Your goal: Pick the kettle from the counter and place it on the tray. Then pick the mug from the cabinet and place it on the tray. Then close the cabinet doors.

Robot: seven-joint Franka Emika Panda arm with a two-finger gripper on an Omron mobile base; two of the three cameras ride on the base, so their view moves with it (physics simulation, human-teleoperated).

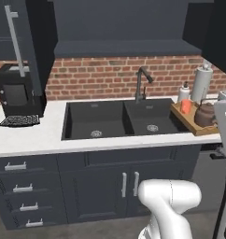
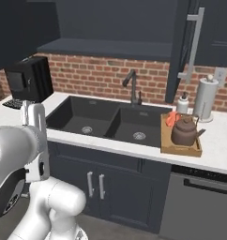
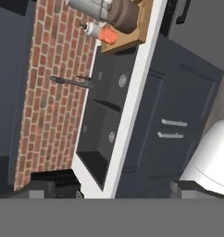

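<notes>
Kettle and mug sit on the tray, I think; my jaws released, next closing the cabinet doors.

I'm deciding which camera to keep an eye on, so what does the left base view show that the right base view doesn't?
Left base view: the stack of drawers with short handles under the counter, and the left cabinet door's bar handle. Right base view: the right cabinet door's bar handle. Shared: the black sink, the faucet, the coffee machine, and the tray carrying the kettle and mug.
</notes>
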